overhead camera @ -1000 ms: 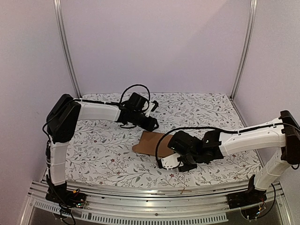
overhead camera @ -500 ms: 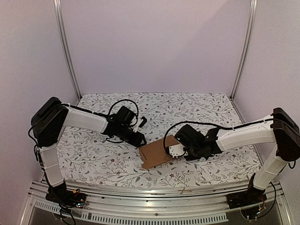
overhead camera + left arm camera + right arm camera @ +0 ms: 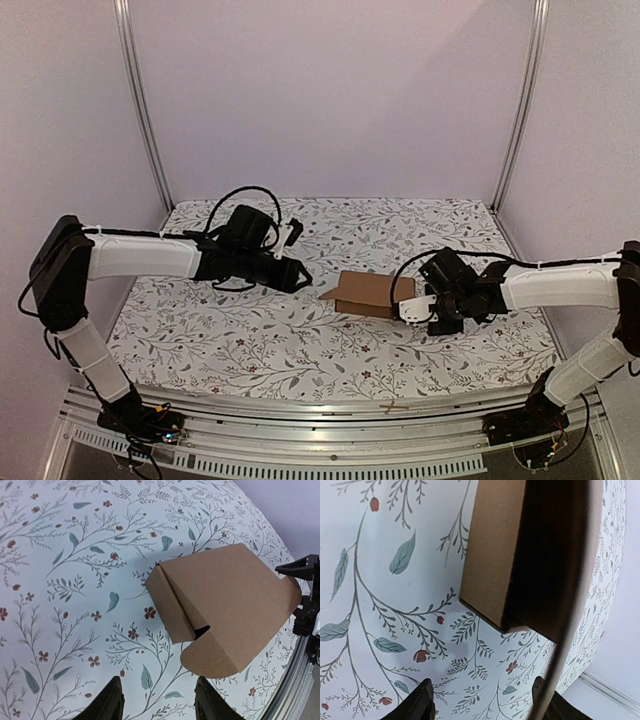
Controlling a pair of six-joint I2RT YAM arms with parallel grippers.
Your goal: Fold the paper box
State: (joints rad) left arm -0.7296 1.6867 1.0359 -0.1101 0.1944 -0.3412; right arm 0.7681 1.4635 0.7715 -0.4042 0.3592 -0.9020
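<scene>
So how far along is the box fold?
Done: the paper box stands as a low carton, one side wall folded up. In hand: nothing visibly gripped; the left fingers hover open short of it, the right fingers are spread at its other end, contact unclear. Left: the rounded flap lies untucked, a gap at its corner.

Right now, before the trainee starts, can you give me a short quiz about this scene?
1. True or false: the left gripper holds the box.
2. Seen from above, the box lies: A between the grippers; B left of both; C behind both.
3. Fill in: the right gripper is ____.
Key: 1 false; 2 A; 3 open.
</scene>
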